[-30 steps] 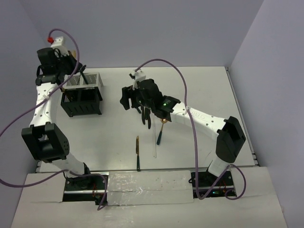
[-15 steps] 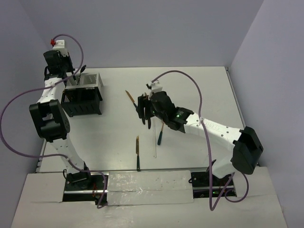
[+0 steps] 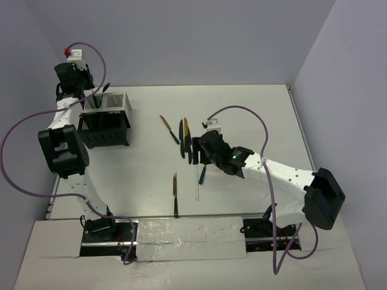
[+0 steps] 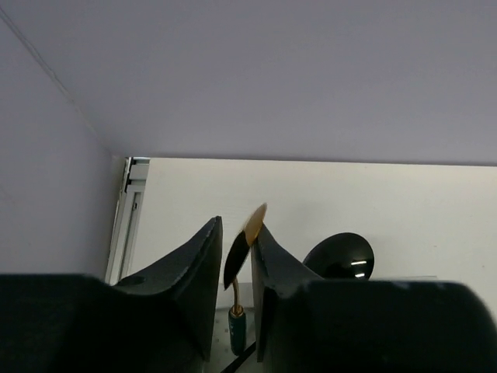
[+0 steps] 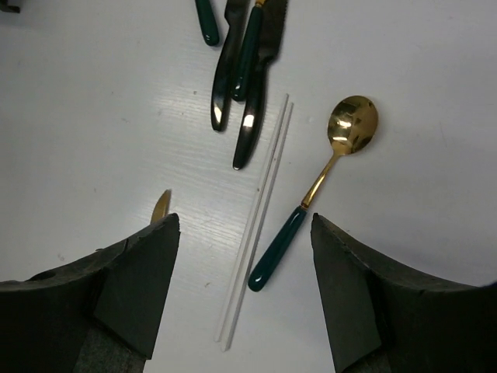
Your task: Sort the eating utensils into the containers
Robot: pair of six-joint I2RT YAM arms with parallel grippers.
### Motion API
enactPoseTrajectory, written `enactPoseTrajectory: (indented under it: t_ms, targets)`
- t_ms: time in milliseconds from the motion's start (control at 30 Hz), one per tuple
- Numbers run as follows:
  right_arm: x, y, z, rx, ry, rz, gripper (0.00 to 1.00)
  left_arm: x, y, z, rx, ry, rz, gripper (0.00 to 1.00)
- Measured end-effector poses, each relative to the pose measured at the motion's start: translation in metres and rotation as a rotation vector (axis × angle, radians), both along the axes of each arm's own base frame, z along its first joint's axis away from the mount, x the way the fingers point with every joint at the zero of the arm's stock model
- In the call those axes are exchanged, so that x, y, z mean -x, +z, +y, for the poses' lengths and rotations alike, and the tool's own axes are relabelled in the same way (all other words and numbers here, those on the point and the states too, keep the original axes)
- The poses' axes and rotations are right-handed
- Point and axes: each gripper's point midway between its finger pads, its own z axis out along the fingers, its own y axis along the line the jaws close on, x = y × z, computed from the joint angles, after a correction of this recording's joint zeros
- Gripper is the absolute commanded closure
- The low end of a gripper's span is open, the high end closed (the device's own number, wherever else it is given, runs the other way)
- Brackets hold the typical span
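Lying nearest the arm bases, a gold-bladed knife [image 3: 175, 192] with a dark handle points away across the white table [image 3: 260, 115], well apart from the caddy. Just right of it lies a pair of thin white sticks [image 5: 254, 221], and beside that a spoon [image 5: 291, 233] with a gold bowl and green handle. The right gripper [image 5: 242, 225] hovers over both, its fingers spread wide and holding nothing. Just beyond it several more dark-handled utensils [image 3: 181, 139] lie loose on the table, one gold-bladed piece a little to the left. Far back on the left stands the black caddy [image 3: 104, 133] with perforated metal panels. Above it the left gripper [image 4: 236, 224] shows only a narrow gap. A gold-headed utensil [image 4: 235, 330] with a green handle sits in that gap, but whether it is pinched cannot be told. A dark spoon bowl [image 4: 342, 256] shows just past the right finger.
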Motion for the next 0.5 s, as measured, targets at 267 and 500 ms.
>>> enactPoseTrajectory:
  t_ms: [267, 500]
  targets:
    - [0.0, 0.008, -0.008, -0.004, -0.033, -0.016, 0.24, 0.0, 0.001, -0.001, 0.015, -0.001, -0.003, 0.54]
    - [-0.003, -0.025, -0.026, 0.038, -0.122, 0.106, 0.35, 0.008, 0.0, -0.005, 0.061, 0.008, 0.03, 0.5]
